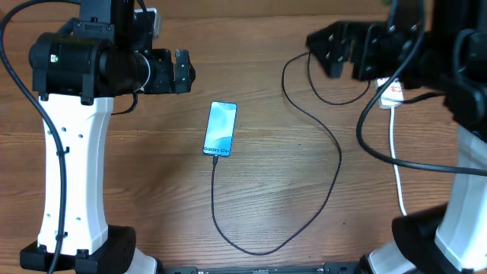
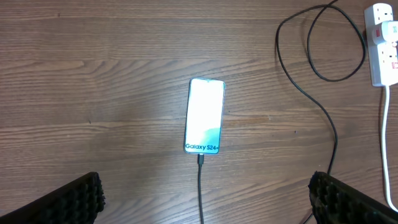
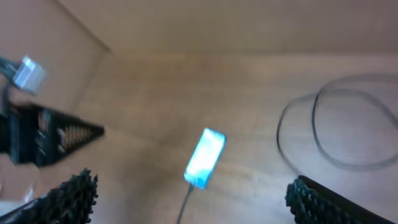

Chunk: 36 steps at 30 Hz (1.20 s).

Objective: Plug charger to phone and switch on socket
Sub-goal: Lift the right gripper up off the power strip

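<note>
The phone (image 1: pixel 221 128) lies flat mid-table with its blue screen lit. The charger (image 1: pixel 335 164), a thin black cable, meets the phone's bottom edge with its tip, then loops toward the front and back up to the right. The white socket (image 1: pixel 391 93) is mostly hidden under my right arm. My left gripper (image 1: pixel 185 72) is open, off the table behind and left of the phone. My right gripper (image 1: pixel 327 49) is open at the back right, holding nothing. The left wrist view shows the phone (image 2: pixel 205 115), cable (image 2: pixel 200 186), socket (image 2: pixel 384 43) and open left gripper (image 2: pixel 205 196). The blurred right wrist view shows the phone (image 3: pixel 205 157) beyond the open right gripper (image 3: pixel 189 199).
The socket's thick white lead (image 1: pixel 396 164) runs toward the front right beside my right arm's base (image 1: pixel 456 228). My left arm's white column (image 1: pixel 72 167) stands at the left. The cable's upper loop (image 3: pixel 348 130) lies on the wood near the socket.
</note>
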Tool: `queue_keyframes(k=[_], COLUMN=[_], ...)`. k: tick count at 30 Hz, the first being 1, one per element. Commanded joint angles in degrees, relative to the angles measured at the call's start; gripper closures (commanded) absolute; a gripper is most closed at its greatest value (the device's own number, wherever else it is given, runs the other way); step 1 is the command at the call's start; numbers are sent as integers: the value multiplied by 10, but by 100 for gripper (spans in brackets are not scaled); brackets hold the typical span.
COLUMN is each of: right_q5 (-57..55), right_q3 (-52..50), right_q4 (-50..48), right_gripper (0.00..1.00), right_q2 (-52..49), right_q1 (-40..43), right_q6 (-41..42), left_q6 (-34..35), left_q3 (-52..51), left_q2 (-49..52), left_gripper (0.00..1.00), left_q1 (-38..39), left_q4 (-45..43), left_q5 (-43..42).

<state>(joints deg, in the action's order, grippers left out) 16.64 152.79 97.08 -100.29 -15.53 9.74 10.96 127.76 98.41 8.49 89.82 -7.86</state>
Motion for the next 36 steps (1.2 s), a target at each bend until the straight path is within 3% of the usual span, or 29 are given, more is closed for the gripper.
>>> queue_keyframes(k=[1,6,13,36], right_q5=[-44,-46,-40,-54], right_q3=[-87,-237,-345,-381], right_q4=[0,0,-1,-7], right_gripper=[0,0,0,0], right_q2=[43,82,76,81], right_q1=[-24,-46,-47,-47], right_q6=[-9,-9,-8,-13], left_q6=[-7,-7,-7,-7], left_q3=[2,2,2,2], left_q2=[-12,-12,-12,-12], left_gripper=[0,0,0,0], left_q1=[-2,-2,-2,-2], left_q4=[0,0,0,0], left_q5=[6,6,6,6])
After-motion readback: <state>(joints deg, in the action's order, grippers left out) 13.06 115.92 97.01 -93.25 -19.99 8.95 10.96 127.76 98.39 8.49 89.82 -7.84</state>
